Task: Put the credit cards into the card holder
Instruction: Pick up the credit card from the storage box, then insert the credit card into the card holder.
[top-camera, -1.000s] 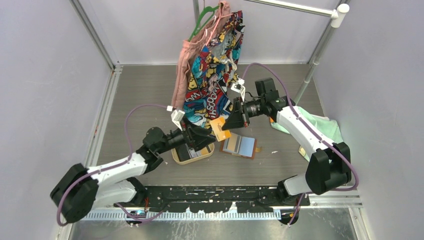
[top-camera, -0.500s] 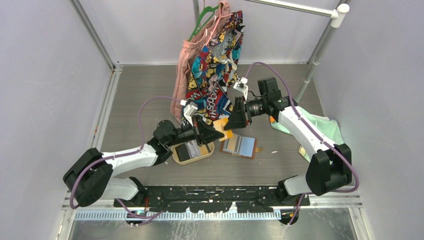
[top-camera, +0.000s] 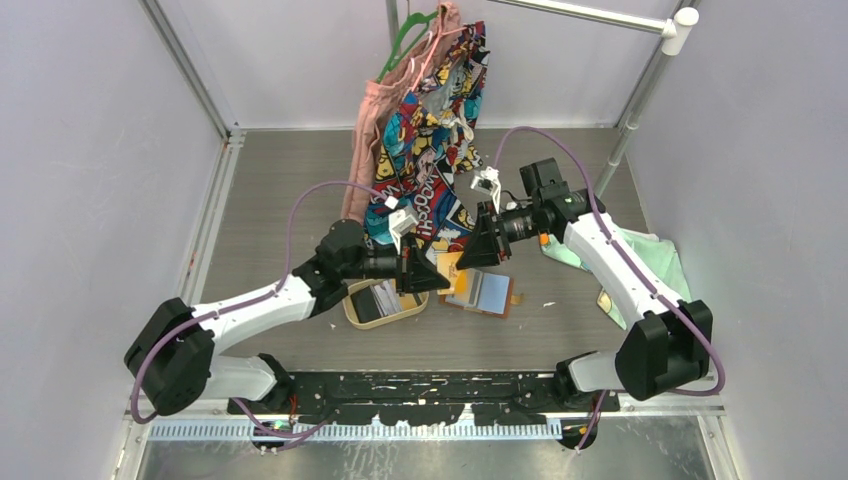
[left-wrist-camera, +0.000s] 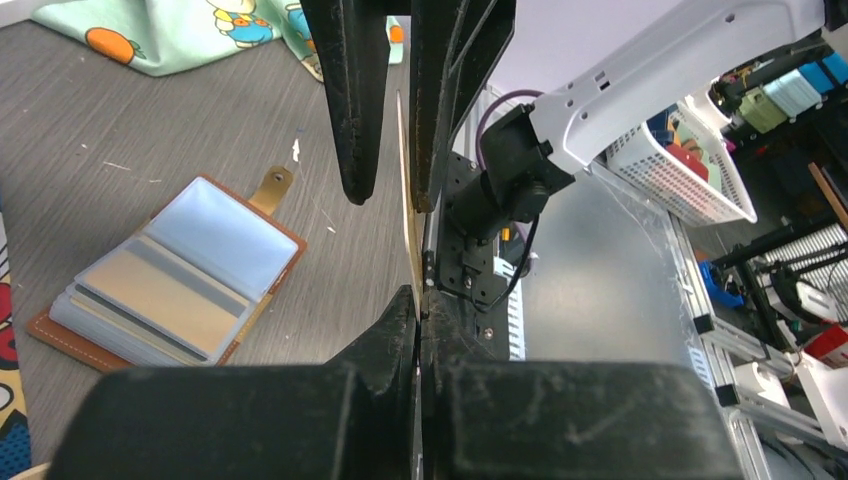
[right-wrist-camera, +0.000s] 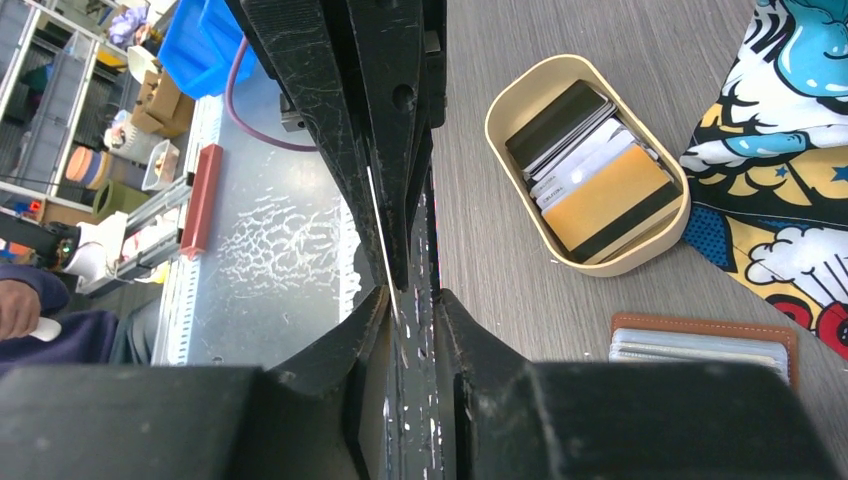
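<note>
A yellow credit card (top-camera: 450, 268) hangs edge-up in the air between both grippers, above the table. My left gripper (top-camera: 432, 275) (left-wrist-camera: 420, 300) is shut on its near edge; the card's thin edge (left-wrist-camera: 409, 225) rises from the jaws. My right gripper (top-camera: 470, 255) (right-wrist-camera: 412, 300) is open, its fingers straddling the card's (right-wrist-camera: 380, 235) other end with a gap. The tan card holder (top-camera: 485, 292) (left-wrist-camera: 170, 280) (right-wrist-camera: 700, 345) lies open on the table just below. Black (right-wrist-camera: 555, 125), white (right-wrist-camera: 585, 165) and yellow (right-wrist-camera: 605, 200) credit cards lie in the oval tray (top-camera: 385, 318) (right-wrist-camera: 500, 130).
Patterned and pink clothes (top-camera: 430, 110) hang on a hanger behind the grippers. A green cloth (top-camera: 655, 255) lies at the right by the rack pole (top-camera: 640, 100). The arm bases and a black rail (top-camera: 430, 395) run along the near edge.
My left gripper swung right to the yellow card and shut on it. My right gripper, shut on that card before, has opened.
</note>
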